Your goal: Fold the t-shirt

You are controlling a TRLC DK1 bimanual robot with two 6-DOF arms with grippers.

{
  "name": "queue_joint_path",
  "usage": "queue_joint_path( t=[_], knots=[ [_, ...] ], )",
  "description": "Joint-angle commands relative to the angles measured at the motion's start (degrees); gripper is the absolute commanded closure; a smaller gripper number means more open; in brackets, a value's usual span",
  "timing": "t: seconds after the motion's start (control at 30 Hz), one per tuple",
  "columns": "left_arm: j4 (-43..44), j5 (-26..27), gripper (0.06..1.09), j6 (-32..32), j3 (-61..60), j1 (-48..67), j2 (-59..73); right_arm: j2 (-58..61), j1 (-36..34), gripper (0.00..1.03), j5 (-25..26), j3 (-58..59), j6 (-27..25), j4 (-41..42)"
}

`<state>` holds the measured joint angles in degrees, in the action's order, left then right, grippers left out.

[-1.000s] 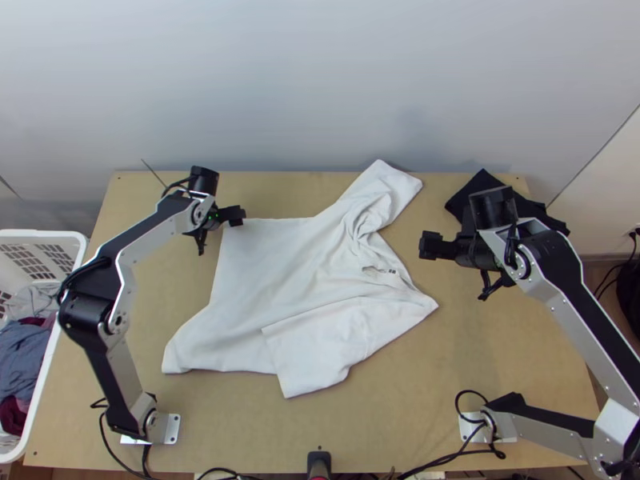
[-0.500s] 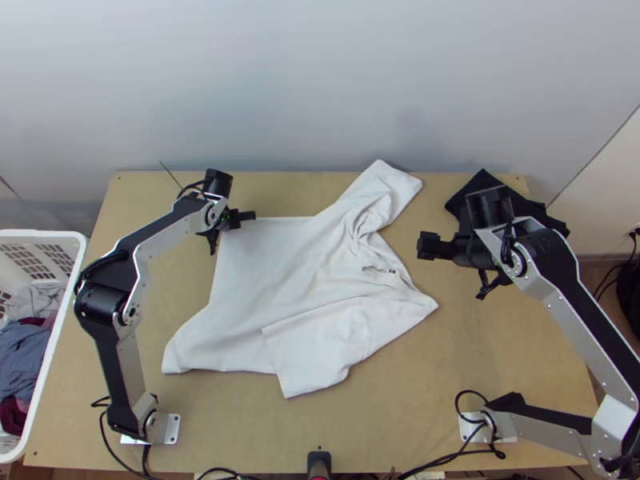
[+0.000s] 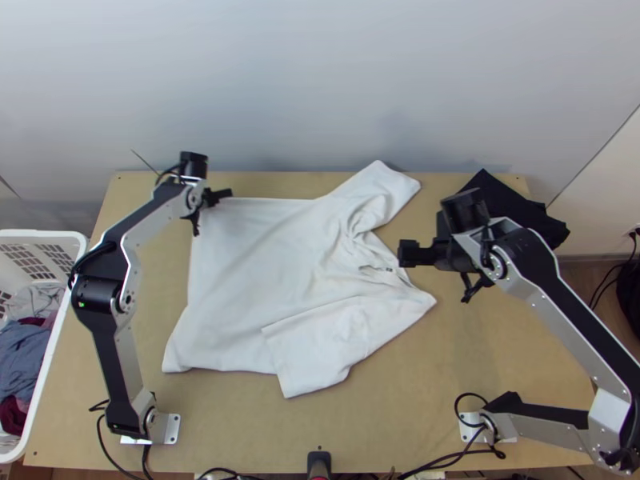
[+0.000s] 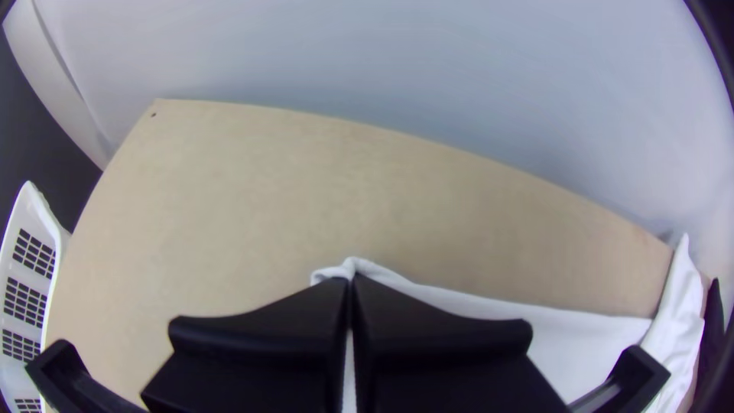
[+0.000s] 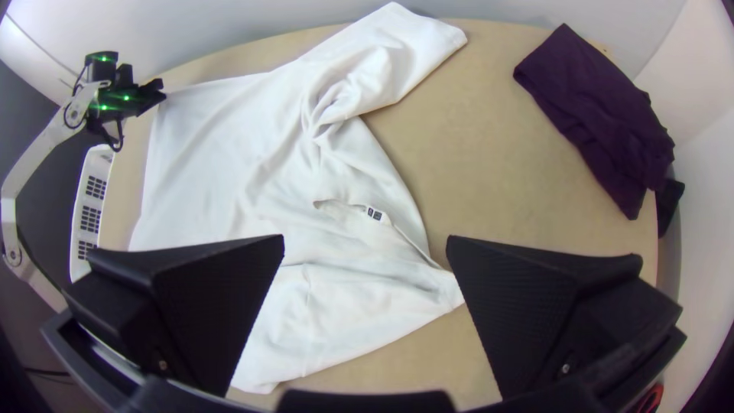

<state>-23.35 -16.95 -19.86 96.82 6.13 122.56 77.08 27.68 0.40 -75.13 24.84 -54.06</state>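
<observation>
The white cloth t-shirt (image 3: 256, 272) has stretched toward ten o'clock on the wooden table (image 3: 496, 352), its corner pinched by the left black gripper (image 4: 352, 280), probably flatter for folding, with the right black gripper (image 5: 365, 239) open near three o'clock.

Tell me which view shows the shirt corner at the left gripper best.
Left wrist view: the shirt corner is close up, pinched in the left gripper. Top view and right wrist view show it small, farther off.
</observation>
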Motion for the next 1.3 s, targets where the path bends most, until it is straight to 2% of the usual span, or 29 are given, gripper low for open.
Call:
queue_joint_path(
  t=[0.0,0.2,0.23,0.27,0.33,0.37,0.4,0.43,0.53,0.63,0.83,0.97,1.27],
  knots=[
    [-0.1,-1.7,1.04,1.8,9.2,-5.9,5.1,2.3,3.8,0.04,-0.8,-1.9,0.0,0.2],
    [-2.6,-2.1,1.04,2.9,20.0,-9.5,11.6,3.1,5.0,0.04,-1.1,-1.3,0.0,0.2],
    [-2.7,-2.3,1.02,3.1,21.3,-9.7,12.5,3.3,5.3,0.04,-1.2,-1.1,0.0,0.2],
    [-2.8,-2.4,0.94,3.2,22.5,-9.9,13.4,3.4,5.6,0.04,-1.3,-0.7,0.0,0.3],
    [-5.0,-2.4,0.73,3.2,25.9,-10.0,15.2,4.1,6.4,0.04,-1.4,-0.4,0.0,0.3],
    [-7.2,-2.3,0.53,3.1,27.8,-10.0,16.0,4.5,6.7,0.04,-1.3,-0.5,0.0,0.4],
    [-10.5,-2.1,0.27,2.8,30.0,-9.7,16.6,5.0,6.7,0.04,-1.3,-0.7,0.0,0.8],
    [-14.3,-2.0,0.1,2.1,31.9,-9.3,17.0,5.6,6.6,0.04,-1.3,-1.2,-0.1,1.3],
    [-19.9,-2.1,0.1,1.7,32.6,-7.2,14.9,8.5,5.6,0.04,-1.3,-3.2,-0.1,3.0],
    [-24.2,-2.1,0.1,0.0,30.5,-4.8,10.0,11.9,5.3,0.04,-1.3,-3.4,0.0,8.5],
    [-32.5,-1.4,0.1,-1.0,24.9,1.8,-2.2,22.9,7.4,0.04,-0.7,-6.9,-1.2,14.5],
    [-33.2,0.0,0.1,-1.0,19.1,4.8,-11.5,29.6,8.5,0.04,-0.1,-10.1,-1.5,17.4],
    [-34.4,1.3,0.1,-1.2,4.1,7.0,-29.1,38.9,12.0,0.05,-0.1,-17.3,-1.5,17.3]
  ],
)
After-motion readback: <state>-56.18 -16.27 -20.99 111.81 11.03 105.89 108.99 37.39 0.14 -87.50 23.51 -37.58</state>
